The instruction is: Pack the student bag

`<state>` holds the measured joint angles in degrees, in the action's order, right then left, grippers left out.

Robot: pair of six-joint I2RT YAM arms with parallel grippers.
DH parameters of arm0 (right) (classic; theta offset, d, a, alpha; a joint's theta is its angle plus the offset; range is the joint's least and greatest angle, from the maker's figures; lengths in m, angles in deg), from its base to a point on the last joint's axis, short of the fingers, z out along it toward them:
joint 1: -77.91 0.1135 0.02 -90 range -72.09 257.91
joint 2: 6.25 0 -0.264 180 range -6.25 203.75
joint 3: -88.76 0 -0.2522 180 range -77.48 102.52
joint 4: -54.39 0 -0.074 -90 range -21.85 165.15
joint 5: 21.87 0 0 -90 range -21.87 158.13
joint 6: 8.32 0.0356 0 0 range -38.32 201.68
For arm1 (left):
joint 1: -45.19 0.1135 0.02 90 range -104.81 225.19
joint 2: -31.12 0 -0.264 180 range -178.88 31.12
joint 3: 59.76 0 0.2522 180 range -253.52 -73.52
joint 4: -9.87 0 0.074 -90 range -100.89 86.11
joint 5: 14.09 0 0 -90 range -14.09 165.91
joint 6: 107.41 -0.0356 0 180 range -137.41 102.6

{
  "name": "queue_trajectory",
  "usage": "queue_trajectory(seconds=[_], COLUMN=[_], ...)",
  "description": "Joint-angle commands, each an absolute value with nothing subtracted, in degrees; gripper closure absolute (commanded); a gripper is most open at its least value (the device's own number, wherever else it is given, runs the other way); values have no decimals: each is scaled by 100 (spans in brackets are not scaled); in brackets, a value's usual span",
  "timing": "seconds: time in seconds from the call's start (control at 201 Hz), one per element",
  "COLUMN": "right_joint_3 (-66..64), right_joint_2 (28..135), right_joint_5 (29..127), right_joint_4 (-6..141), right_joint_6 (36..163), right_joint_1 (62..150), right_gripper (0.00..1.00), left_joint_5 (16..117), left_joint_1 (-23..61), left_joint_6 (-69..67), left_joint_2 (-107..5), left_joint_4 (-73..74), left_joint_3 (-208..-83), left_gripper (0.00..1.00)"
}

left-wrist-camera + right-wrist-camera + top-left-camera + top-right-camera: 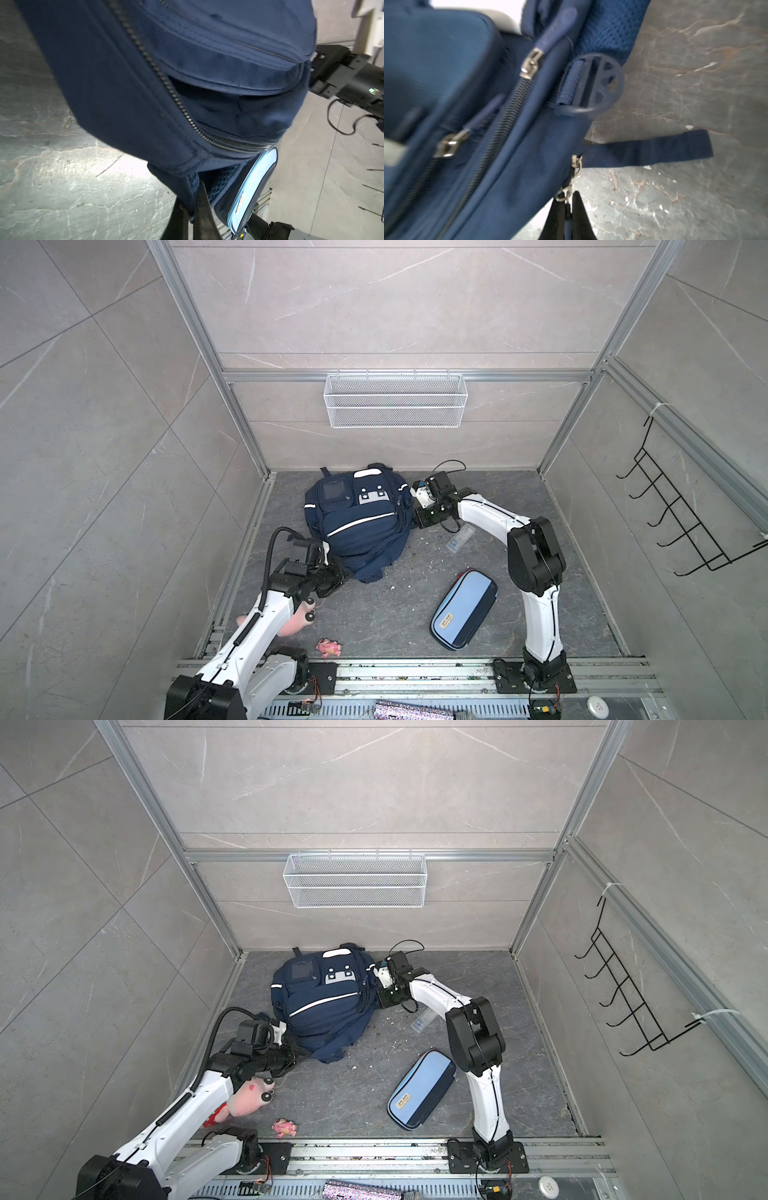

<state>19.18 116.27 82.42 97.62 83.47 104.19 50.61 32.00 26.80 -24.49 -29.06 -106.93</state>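
Two grips: left fingers (202, 214) pinch student bag (357, 518) fabric, right fingers (581, 214) its zip pull (565, 193).

A light-blue and navy pencil case (464, 610) lies near the worktop's front edge, right of middle. A pink plush toy (249, 1100) sits at the front left corner, a small pink figure (329, 647) just beside it. A white mesh basket (395, 400) hangs on the back wall.

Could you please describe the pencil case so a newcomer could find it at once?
On the dark grey floor, the big navy student bag lies near the back wall. Closer to the front rail, beside the right arm's white link, lies the pencil case: a flat oblong pouch, light blue with navy edging and a small tan label.
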Motion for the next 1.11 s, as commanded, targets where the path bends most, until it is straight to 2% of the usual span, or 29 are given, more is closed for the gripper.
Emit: queue_trajectory(seconds=[0.0,0.179,0.373,0.463,0.533,0.627,0.891,1.1], right_joint_3=[2356,2401,1740,1264,828,419,118,319], right_joint_2=[11845,11961,11601,11324,11109,10937,10824,10887], right_joint_5=[7156,7466,8342,8709,8988,8747,7712,8218], right_joint_4=[9272,9104,8637,8463,8270,8150,7807,7476], right_joint_6=[8105,8165,8117,8093,8138,8144,8792,8873], right_joint_1=[9973,9969,9980,9982,10033,10173,10148,9962], right_gripper=[100,100,100,92,91,100,100,100], left_joint_5=[4884,4858,4796,4518,4434,4483,4514,4742], left_joint_1=[3207,3167,3139,3138,3131,3129,3076,3021], left_joint_6=[2255,2277,2298,2277,2256,2261,2294,2305], left_joint_2=[-2278,-2381,-2346,-2410,-2494,-2497,-2373,-2320], left_joint_4=[-3992,-4050,-4015,-3858,-3825,-3814,-4059,-4217], left_joint_3=[-10764,-10769,-10754,-10730,-10694,-10690,-10711,-10771], left_gripper=[100,100,100,100,100,100,100,100])
